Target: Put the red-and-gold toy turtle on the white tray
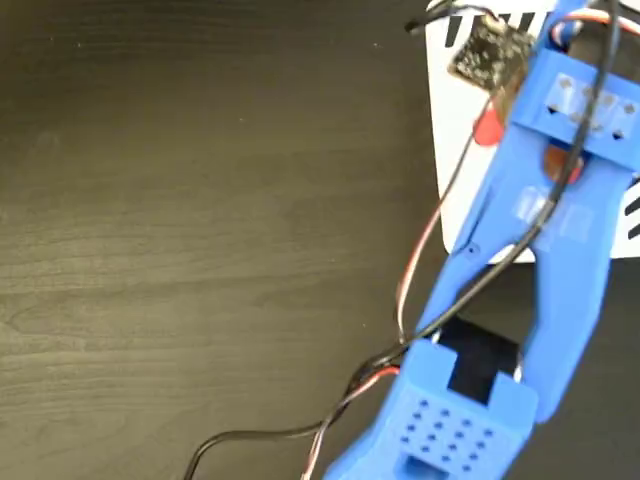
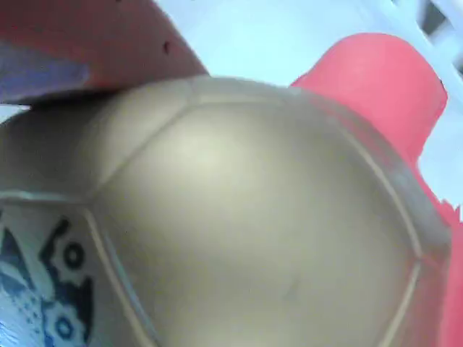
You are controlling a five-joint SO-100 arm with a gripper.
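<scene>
Closest in the wrist view, the turtle (image 2: 239, 217) fills almost everything: its gold domed shell with moulded seams, a black printed mark at the lower left, and red parts showing at the top left and the right. Behind it lies the pale surface of the tray (image 2: 246, 36).

In the fixed view from above, the blue arm (image 1: 500, 320) crosses from the bottom edge up to the right, with black and red-white wires (image 1: 300, 430) trailing off it over the dark wood-grain table (image 1: 200, 220). Farther up, the arm hangs over the tray (image 1: 458, 170), which sits at the table's upper right, black stripes along its edges. The gripper (image 1: 520, 130) is hidden under the arm; only a red bit of the turtle (image 1: 487, 128) peeks out beside it, over the tray. I cannot tell whether the fingers are clenched on it or released.
</scene>
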